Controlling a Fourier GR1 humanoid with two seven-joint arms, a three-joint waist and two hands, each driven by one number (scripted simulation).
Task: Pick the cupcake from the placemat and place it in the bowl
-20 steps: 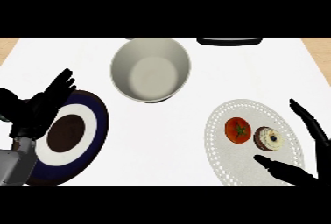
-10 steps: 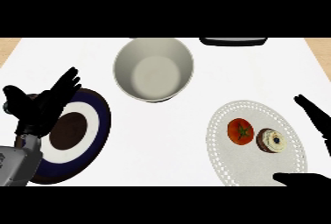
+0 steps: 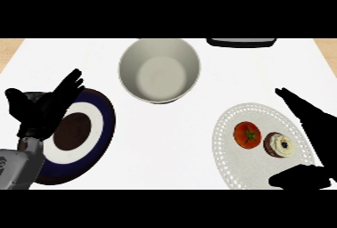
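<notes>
This is a kitchen: a white counter [image 3: 171,147] with a wooden edge carries tableware and food, namely an empty bowl [image 3: 159,70], a blue-rimmed plate [image 3: 82,133], and a lacy placemat [image 3: 250,167] holding a tomato [image 3: 247,134] and a cupcake [image 3: 280,144].

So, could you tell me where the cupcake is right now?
In the head view, the cupcake sits on the white placemat at right, beside the tomato, between the open right hand's fingers and thumb.
</notes>
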